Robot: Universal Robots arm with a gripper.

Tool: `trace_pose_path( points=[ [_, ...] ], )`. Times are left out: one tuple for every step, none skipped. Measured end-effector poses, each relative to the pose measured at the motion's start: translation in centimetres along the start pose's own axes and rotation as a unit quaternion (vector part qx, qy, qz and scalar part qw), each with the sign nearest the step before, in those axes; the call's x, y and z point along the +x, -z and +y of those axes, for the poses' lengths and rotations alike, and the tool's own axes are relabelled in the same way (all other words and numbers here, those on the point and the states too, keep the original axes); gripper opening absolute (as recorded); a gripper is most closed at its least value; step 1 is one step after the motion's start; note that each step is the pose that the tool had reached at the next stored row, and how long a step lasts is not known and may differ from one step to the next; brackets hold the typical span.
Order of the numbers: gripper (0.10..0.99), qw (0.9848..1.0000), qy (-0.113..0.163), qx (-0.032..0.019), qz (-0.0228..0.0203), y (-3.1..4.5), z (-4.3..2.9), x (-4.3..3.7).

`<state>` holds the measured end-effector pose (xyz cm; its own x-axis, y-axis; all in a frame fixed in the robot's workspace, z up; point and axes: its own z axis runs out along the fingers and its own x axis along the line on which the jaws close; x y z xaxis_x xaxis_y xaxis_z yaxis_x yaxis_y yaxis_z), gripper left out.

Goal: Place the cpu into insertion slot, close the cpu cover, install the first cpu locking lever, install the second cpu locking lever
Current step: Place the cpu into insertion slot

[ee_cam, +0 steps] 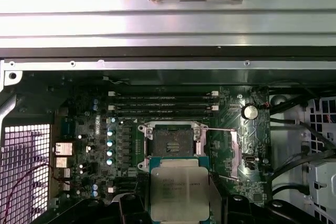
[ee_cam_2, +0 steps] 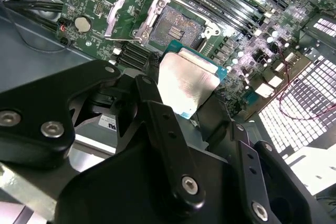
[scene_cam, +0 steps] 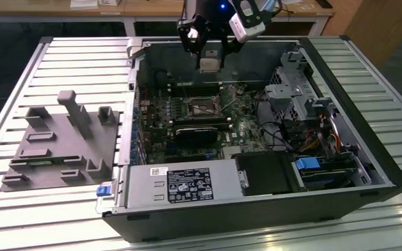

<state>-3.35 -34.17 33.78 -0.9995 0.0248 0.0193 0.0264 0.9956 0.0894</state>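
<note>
The upper edge of the exterior view cuts off the arm, leaving the gripper (scene_cam: 210, 52) in sight. In the first wrist view the picture's edge cuts across the cpu (ee_cam: 178, 190). In the second wrist view the black gripper body hides its near edge. From the exterior view the contacts in the insertion slot (scene_cam: 202, 107) are too small to make out.

The cpu is a flat square with a silvery-grey metal lid, glaring in the second wrist view. It sits on a thin green board that shows as a rim around the lid, and the lid carries faint print. The fingers (ee_cam_2: 152, 95) are clenched on two opposite edges, grasping it. In the exterior view it hangs in the air at twelve o'clock from the insertion slot, well apart from it and near the back wall of the open computer case (scene_cam: 257, 214).

Being square, it has no long axis. Its lid faces the wrist cameras, away from the motherboard (scene_cam: 243, 128). In the first wrist view its edges run about parallel to the slot's frame.

The slot is bare, a black frame with a dark centre. The cpu cover (ee_cam_2: 116, 17) is swung open beside it.

The case lies on a slatted bench (scene_cam: 368, 63). A grey fixture (scene_cam: 54, 151) lies at nine o'clock from the case, and the power supply box (scene_cam: 180, 185) at six o'clock from the slot.
</note>
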Motion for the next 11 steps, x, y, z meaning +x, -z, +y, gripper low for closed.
trace_pose_path(
  points=[
    [0.537, 1.0000, 0.000, 0.0000, 0.0000, -0.06, 0.00, 0.00],
    [0.537, 1.0000, 0.000, 0.0000, 0.0000, -0.11, -0.01, 0.00],
    [0.537, 1.0000, 0.000, 0.0000, 0.0000, -0.16, -0.01, 0.00],
    [0.537, 1.0000, 0.000, 0.0000, 0.0000, -0.22, -0.02, 0.00],
    [0.537, 1.0000, 0.000, 0.0000, 0.0000, -0.27, -0.02, -0.01],
    [0.537, 1.0000, 0.000, 0.0000, 0.0000, -0.33, -0.03, -0.01],
    [0.537, 1.0000, 0.000, 0.0000, 0.0000, -0.37, -0.03, -0.01],
    [0.537, 1.0000, 0.000, 0.0000, 0.0000, -0.43, -0.04, -0.01],
    [0.537, 1.0000, 0.000, 0.0000, 0.0000, -0.49, -0.04, -0.01],
    [0.537, 1.0000, 0.000, 0.0000, 0.0000, -0.54, -0.05, -0.01],
    [0.537, 1.0000, 0.000, 0.0000, 0.0000, -0.59, -0.05, -0.01]
  ],
)
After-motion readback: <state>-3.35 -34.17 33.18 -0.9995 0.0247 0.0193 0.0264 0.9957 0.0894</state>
